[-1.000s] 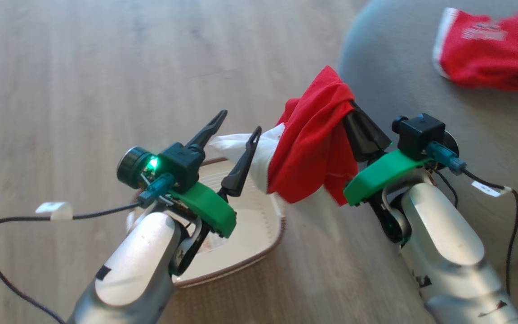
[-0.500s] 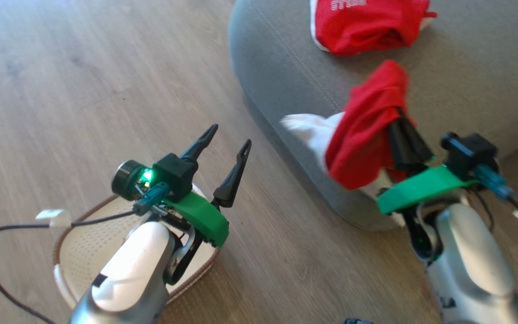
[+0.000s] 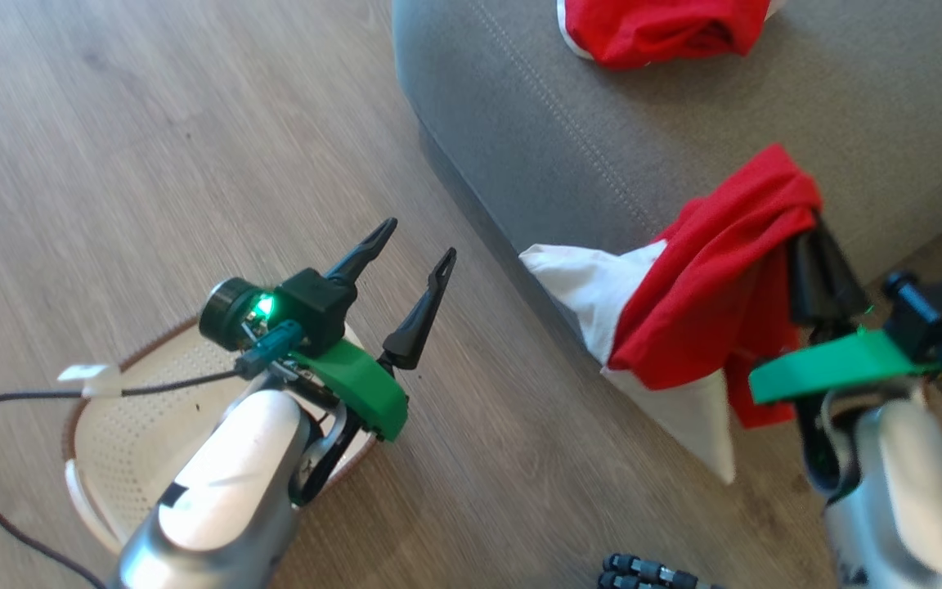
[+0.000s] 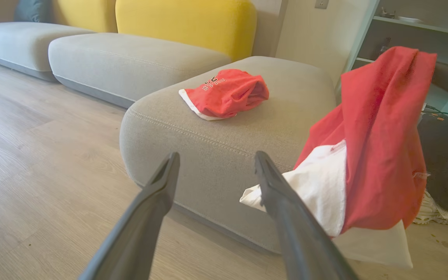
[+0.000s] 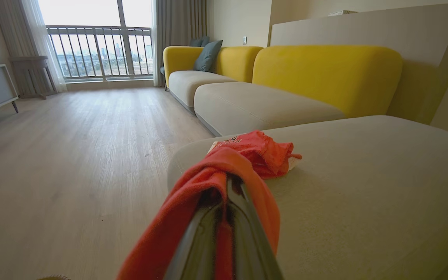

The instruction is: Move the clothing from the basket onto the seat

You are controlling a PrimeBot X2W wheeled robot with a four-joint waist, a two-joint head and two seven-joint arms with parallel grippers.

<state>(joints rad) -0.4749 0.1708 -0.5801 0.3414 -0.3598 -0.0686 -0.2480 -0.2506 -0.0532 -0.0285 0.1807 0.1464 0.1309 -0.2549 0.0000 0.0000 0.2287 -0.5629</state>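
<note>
clothing is in 2 places. 1 red and white garment hangs from the right gripper, whose 2 dark fingers are pinched shut on a fold of the red cloth. the red part drapes over the fingertips and the white part sags lower, toward the wooden floor. this garment dangles at the rounded front edge of the seat; i cannot tell whether it brushes the cushion's side. 1 red piece with white lettering lies bunched on top of the seat, well apart from the held one. the left gripper hovers above the floor, its 2 fingers spread wide and free. the basket sits on the floor under the left forearm, near the seat's corner and apart from it, its perforated cream inside and brown rim showing. yellow backrests stand behind the grey cushions farther along the sofa.
</note>
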